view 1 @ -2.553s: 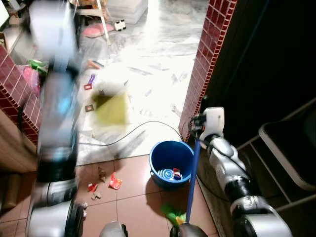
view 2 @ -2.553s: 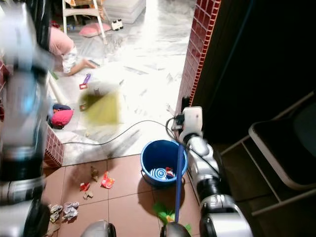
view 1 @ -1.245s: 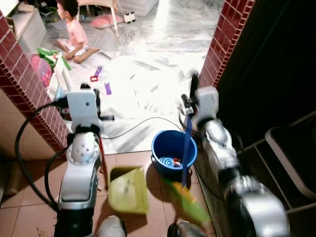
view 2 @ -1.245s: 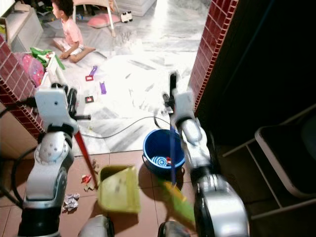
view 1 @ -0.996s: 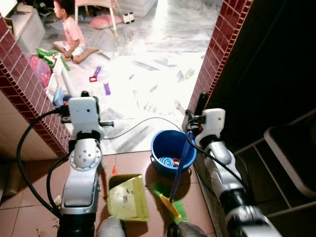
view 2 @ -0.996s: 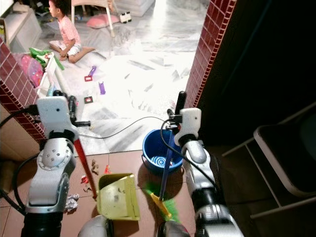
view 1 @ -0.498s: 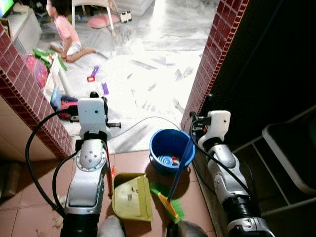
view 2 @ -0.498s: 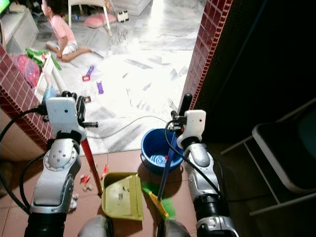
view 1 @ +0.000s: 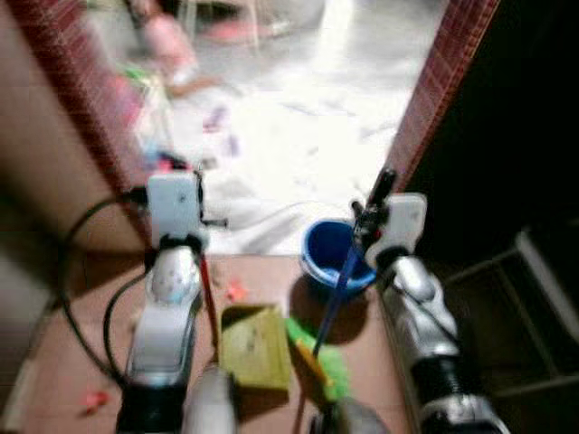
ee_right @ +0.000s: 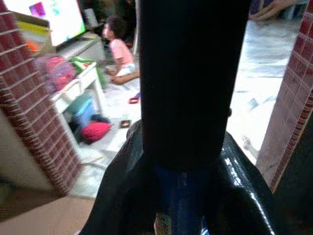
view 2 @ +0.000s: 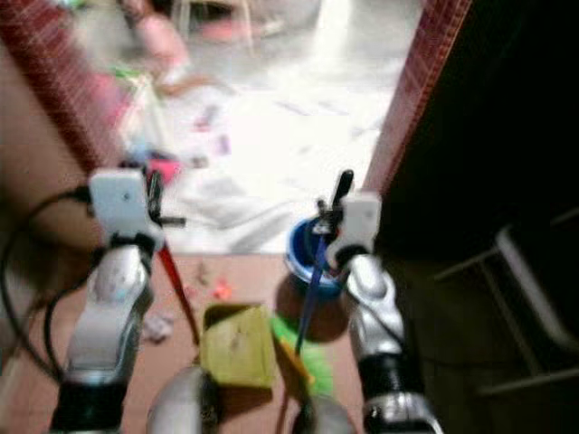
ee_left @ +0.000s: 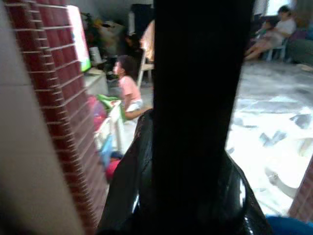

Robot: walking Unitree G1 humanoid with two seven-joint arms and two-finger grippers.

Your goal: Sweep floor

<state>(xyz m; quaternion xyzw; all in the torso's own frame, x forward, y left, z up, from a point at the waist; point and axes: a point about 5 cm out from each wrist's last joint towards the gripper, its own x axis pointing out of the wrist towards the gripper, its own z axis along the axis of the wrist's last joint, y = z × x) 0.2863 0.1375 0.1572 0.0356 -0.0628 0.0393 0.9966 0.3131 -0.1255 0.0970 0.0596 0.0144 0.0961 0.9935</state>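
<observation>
- Gripping blue broom handle (view 1: pixel 333 297) in my right gripper (view 1: pixel 369 220); green bristles (view 1: pixel 327 366) on tiles beside yellow dustpan (view 1: pixel 255 348).
- My left gripper (view 1: pixel 187 201) clamps dustpan's red handle (view 1: pixel 209 294).
- Blue bucket (view 1: pixel 327 252) just behind.

tiled floor (view 1: pixel 81 325), yellow dustpan (view 1: pixel 255 347), blue bucket (view 1: pixel 331 252)

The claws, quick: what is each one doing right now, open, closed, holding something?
Left claw: closed on the dustpan's red handle.
Right claw: closed on the broom's blue handle.
</observation>
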